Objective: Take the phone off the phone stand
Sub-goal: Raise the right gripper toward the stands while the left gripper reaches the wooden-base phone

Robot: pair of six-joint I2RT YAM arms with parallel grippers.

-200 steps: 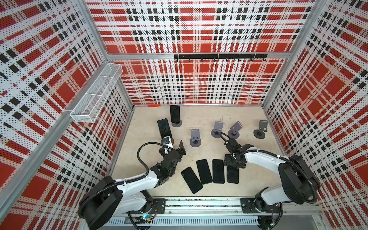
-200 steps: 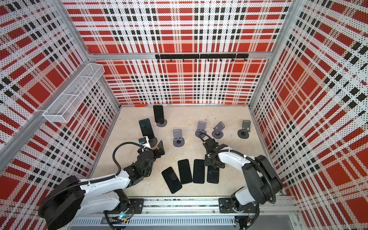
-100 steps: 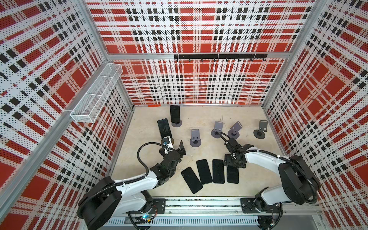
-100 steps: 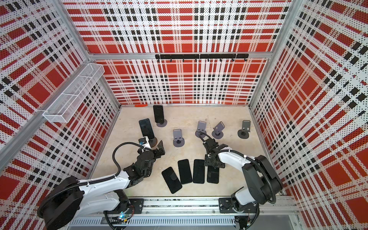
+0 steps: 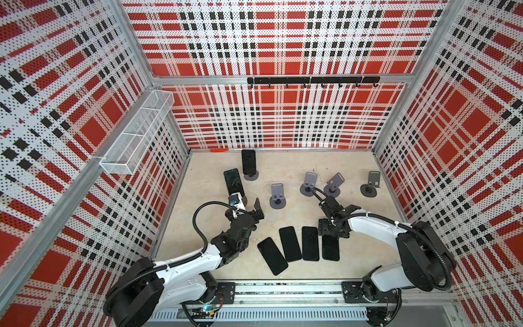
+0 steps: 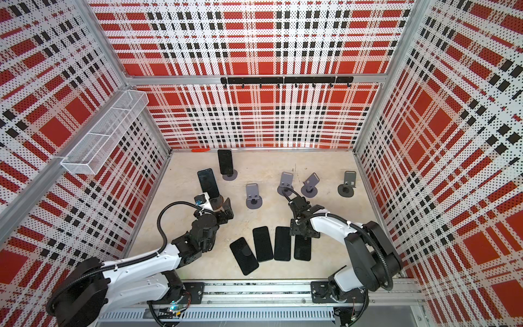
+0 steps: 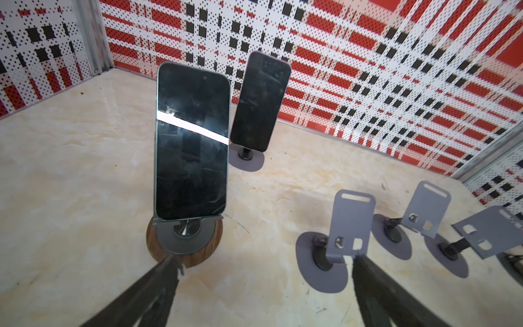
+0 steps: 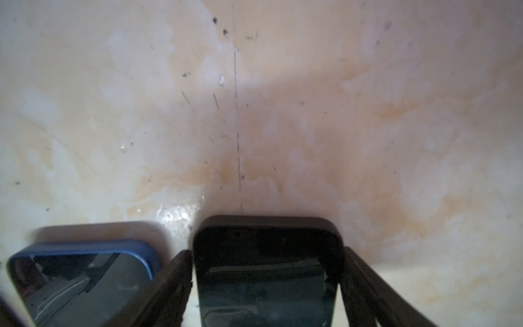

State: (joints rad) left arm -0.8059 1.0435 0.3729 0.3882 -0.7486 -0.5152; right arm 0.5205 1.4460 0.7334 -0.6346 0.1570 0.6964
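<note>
left gripper: fingers spread wide and holding nothing, well above the table, just in front of the wood-based stand.
task's thing: the near phone stands upright in the wood-based stand; a far phone stands in a grey stand behind it, toward the back wall.
right gripper: fingers flank the flat phone lying on the table; i cannot tell whether they pinch it or sit just clear.
risk, lift-off: if those fingers cling as the arm rises, the flat phone could drag into the blue-edged phone just beside it.
risk, approach: one left finger looks close to the wooden base; a push forward could shove the stand and topple the near phone.
risk, grip: glossy glass may slip from a pinch, or the stand may lift along with it.
risk, neighbour: the other left finger is near an empty stand and could knock it.
</note>
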